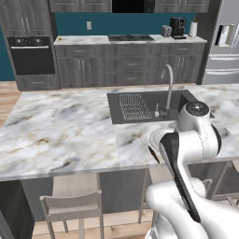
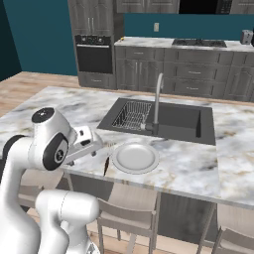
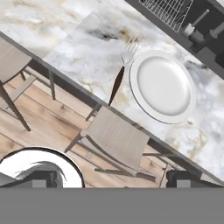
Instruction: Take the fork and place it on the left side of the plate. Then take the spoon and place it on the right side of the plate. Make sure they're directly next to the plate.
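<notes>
Since the fork already sits by the plate, here's the rundown per view:

Left base view: the arm blocks most of it, but a bit of the plate (image 1: 150,135) pokes out on the desk (image 1: 65,126) near the front edge, in front of the sink (image 1: 154,105). A dark sliver of the fork (image 1: 153,154) handle shows just beside it.

Right base view: the plate (image 2: 135,158) is in the open, fork (image 2: 106,165) just beside its rim at the desk edge. Gripper (image 2: 91,144) hangs off to the side of it, jaws released, holding nothing.

Hand view: fork (image 3: 120,72) lies right along the plate (image 3: 162,85) rim, tines toward the sink, handle toward the stools (image 3: 117,139).

Progress: fork half looks done to me. Spoon: can't spot it anywhere, so that half is still left.
</notes>
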